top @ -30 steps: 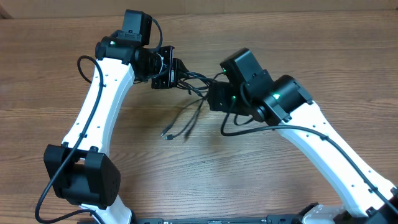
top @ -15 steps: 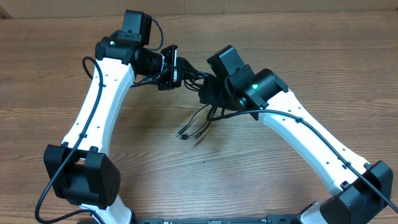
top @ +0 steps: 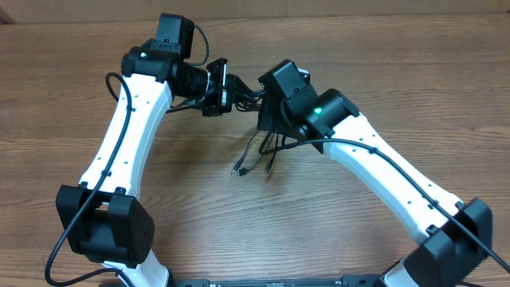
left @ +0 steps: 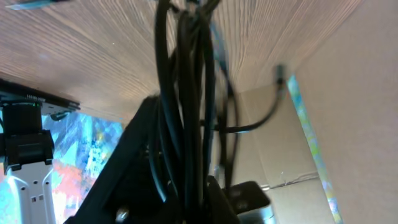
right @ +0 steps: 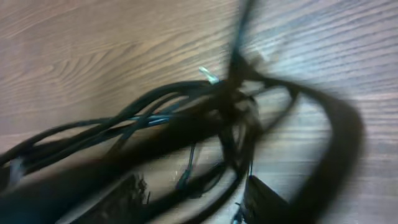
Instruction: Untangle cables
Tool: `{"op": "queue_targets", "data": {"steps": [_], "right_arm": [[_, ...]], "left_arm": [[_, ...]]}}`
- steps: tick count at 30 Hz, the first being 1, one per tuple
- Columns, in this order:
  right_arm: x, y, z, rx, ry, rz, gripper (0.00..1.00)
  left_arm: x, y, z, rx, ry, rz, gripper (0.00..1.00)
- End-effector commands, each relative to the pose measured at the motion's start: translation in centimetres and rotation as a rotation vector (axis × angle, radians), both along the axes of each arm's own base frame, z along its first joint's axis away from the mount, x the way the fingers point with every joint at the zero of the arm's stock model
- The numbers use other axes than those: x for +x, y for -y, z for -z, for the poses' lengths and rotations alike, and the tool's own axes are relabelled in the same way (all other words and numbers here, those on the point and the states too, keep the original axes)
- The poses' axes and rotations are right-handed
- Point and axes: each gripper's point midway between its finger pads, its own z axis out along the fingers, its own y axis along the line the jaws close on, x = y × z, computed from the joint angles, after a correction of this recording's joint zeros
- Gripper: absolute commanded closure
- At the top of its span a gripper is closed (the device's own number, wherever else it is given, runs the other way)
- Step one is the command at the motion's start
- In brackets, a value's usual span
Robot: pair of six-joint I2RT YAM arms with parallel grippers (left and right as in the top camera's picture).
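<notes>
Robot lab bench — wood-grain table [top: 48,119]; cardboard backdrop [left: 360,93]; two mounted arms [top: 127,135].

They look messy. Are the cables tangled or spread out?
Tangled. The cables bunch together at the left gripper, ends trailing loose.

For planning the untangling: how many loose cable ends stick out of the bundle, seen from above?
2. A silvery-tipped end is below the bundle, toward the left; a dark end is just right of it. More may hide in the bundle.
</notes>
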Motion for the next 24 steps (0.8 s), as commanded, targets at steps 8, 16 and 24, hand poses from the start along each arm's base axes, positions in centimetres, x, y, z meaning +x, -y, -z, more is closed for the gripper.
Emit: {"op": "queue_targets", "data": {"steps": [8, 16, 24], "right_arm": [[3.9, 1.9, 0.4, -0.083, 0.119, 0.152, 0.66], [2.9, 4.0, -1.0, -0.043, 0.057, 0.083, 0.66], [-0.1, 4.7, -6.9, 0.096, 0.107, -0.202, 0.55]], "left_arm": [[-1.6, 1.5, -2.5, -0.069, 0.054, 0.08, 0.96], [-0.4, 0.0, -0.8, 0.079, 0.239, 0.136, 0.96], [2.1, -3.9, 2.3, 0.437, 0.545, 0.3, 0.96]]}}
